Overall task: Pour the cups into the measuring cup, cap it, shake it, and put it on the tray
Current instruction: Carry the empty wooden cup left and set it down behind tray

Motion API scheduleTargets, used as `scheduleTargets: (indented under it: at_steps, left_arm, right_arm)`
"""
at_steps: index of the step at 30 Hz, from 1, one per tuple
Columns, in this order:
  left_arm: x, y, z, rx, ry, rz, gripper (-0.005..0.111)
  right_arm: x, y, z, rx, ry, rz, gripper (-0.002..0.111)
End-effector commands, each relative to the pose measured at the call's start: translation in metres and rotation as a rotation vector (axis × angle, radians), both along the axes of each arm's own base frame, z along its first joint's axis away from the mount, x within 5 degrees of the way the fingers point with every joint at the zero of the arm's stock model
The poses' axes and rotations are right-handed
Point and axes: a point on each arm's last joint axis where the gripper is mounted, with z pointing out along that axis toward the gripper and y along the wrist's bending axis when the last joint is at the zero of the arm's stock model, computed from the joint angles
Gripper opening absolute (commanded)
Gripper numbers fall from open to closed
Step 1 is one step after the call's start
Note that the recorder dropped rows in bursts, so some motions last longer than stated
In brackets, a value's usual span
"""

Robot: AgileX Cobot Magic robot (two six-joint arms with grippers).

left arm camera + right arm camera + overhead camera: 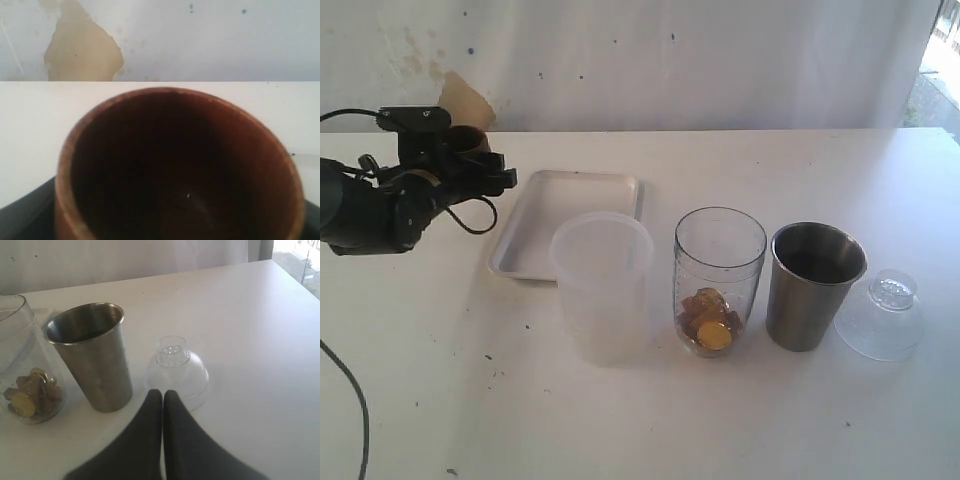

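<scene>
My left gripper [472, 158] is shut on the small brown wooden cup [468, 137] at the far left, beyond the white tray [525, 262]. In the left wrist view the wooden cup [175, 165] fills the frame and its inside looks dark and empty. The clear measuring cup [718, 280] stands mid-table with brown and yellow pieces at its bottom. Right of it stands the steel tumbler [813, 285]. My right gripper [162, 393] is shut and empty, close to the steel tumbler [92, 355]; the exterior view does not show it.
A frosted plastic jug [603, 285] stands between the tray and the measuring cup. A clear dome lid [882, 315] lies right of the steel tumbler, just ahead of my right fingertips [155, 396]. A cable trails along the table's left edge.
</scene>
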Motion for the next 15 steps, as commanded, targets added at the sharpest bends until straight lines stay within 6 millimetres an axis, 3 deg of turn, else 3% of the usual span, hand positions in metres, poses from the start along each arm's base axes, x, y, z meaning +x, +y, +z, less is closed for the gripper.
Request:
scheduleTargets:
  at_steps: [1,11,15]
  left_arm:
    - [0.002,0.000,-0.004,-0.009,-0.054,0.003,0.000]
    - [0.001,0.001,-0.037,0.006,0.015,0.005,0.000]
    - [0.001,0.001,-0.037,0.005,0.008,0.008,0.000]
  right_arm:
    - [0.000,0.000,-0.001,-0.005,-0.007,0.001,0.000]
    - [0.000,0.000,-0.001,-0.007,-0.007,0.001,0.000]
    - [0.000,0.000,-0.001,-0.007,-0.007,0.001,0.000]
